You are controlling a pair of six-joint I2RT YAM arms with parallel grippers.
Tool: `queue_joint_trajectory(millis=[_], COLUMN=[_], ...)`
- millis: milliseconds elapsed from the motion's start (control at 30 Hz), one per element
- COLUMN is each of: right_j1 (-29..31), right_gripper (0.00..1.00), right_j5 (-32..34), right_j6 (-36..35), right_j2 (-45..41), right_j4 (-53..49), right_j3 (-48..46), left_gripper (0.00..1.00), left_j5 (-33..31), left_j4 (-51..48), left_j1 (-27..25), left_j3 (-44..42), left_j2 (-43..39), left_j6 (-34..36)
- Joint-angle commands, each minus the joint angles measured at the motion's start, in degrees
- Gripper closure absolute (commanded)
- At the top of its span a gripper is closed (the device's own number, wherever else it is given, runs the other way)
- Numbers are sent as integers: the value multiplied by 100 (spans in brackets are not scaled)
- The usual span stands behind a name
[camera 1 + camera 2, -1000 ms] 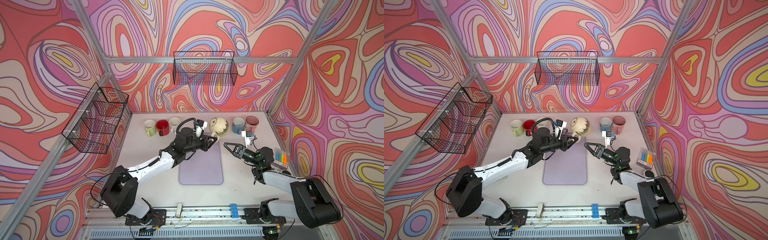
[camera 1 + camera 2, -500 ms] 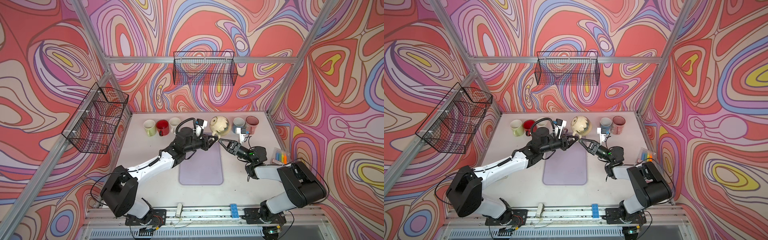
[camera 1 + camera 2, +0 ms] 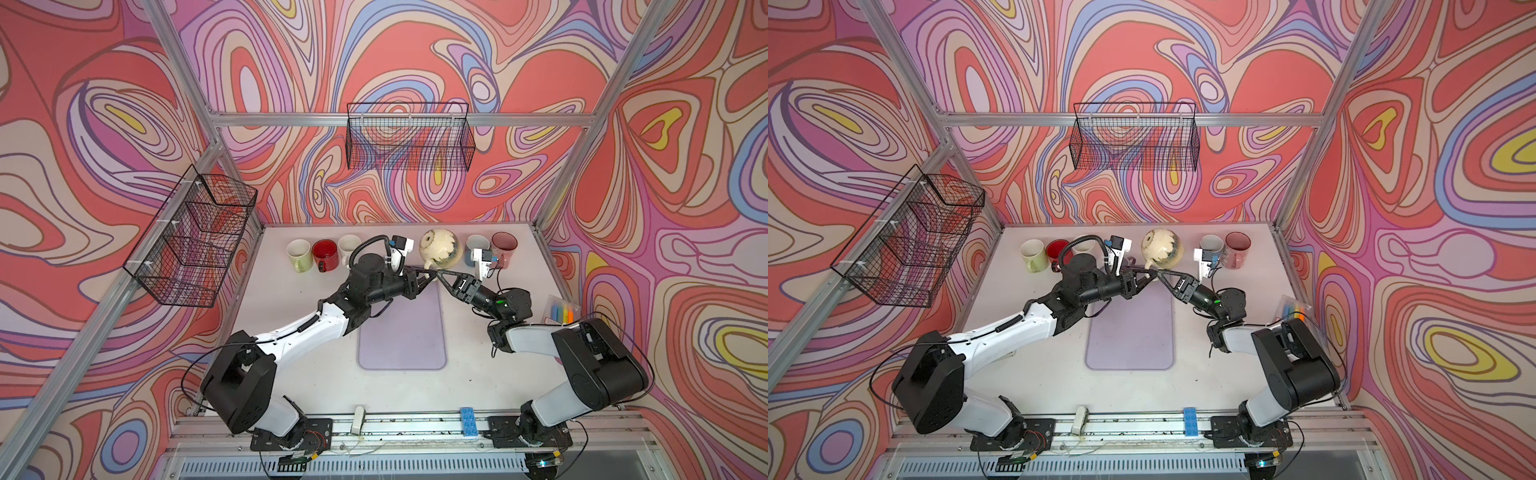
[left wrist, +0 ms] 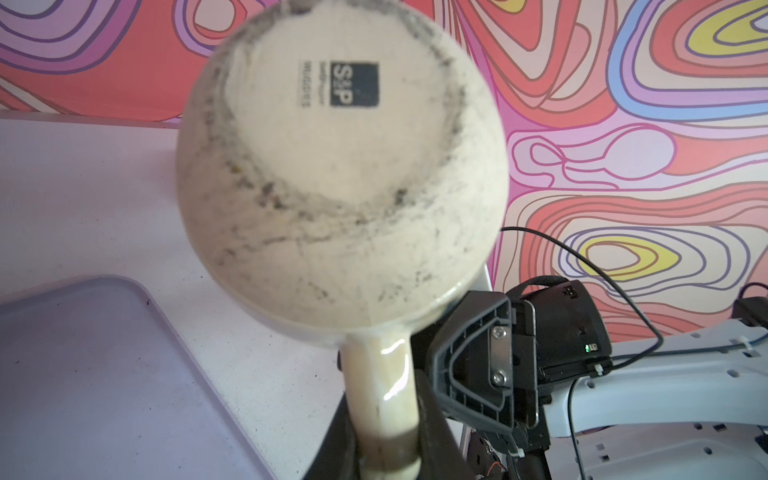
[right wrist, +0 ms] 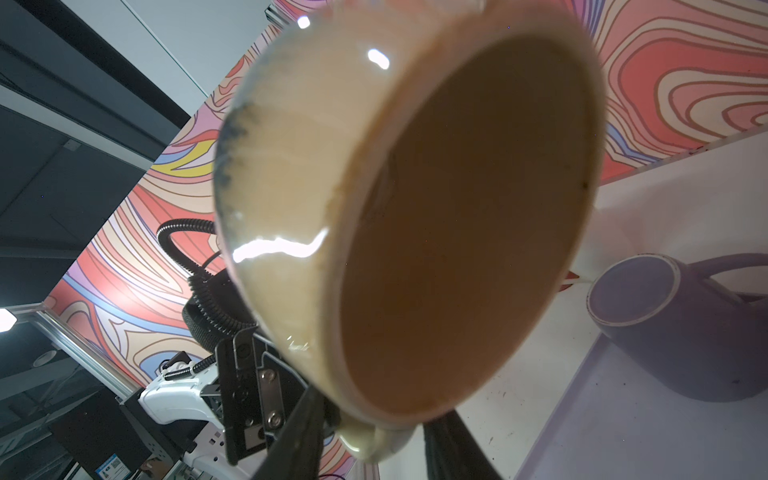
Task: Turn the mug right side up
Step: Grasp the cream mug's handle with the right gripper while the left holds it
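A cream speckled mug [image 3: 441, 249] [image 3: 1163, 248] hangs above the back of the table, tipped on its side. Its stamped base [image 4: 340, 124] faces the left wrist camera and its brown mouth [image 5: 457, 232] faces the right wrist camera. My left gripper [image 3: 430, 274] [image 4: 388, 436] is shut on the mug's handle [image 4: 382, 382]. My right gripper [image 3: 440, 276] [image 5: 374, 440] meets it from the right, open. Its fingers straddle the handle's root under the rim, with a gap still showing on one side.
Green [image 3: 299, 255], red [image 3: 325, 254] and white [image 3: 348, 245] mugs stand at the back left, grey-blue [image 3: 477, 245] and pink [image 3: 504, 247] ones at the back right. A purple mug [image 5: 681, 328] lies by the lilac mat [image 3: 402, 332]. A marker pack [image 3: 561, 309] sits on the right.
My right gripper has moved left up to the mug and its jaws have narrowed around the handle's root. The left arm and the mug have stayed put.
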Motion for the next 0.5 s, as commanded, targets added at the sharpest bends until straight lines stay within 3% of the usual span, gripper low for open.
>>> queue_joint_trajectory(millis=[0,467], right_j1=[37,212], right_gripper=[67,84], right_j5=[234,483], right_j6=[60,219], right_j2=[97,319], right_j4=[64,64], right_j3=[152,430], left_gripper=[100,100], left_j5=[210,280], left_j4=[1036,1286], left_j1=[-42,-59], left_j3=[18,-68], left_j2=[-57,93], left_j6=[-10,-115])
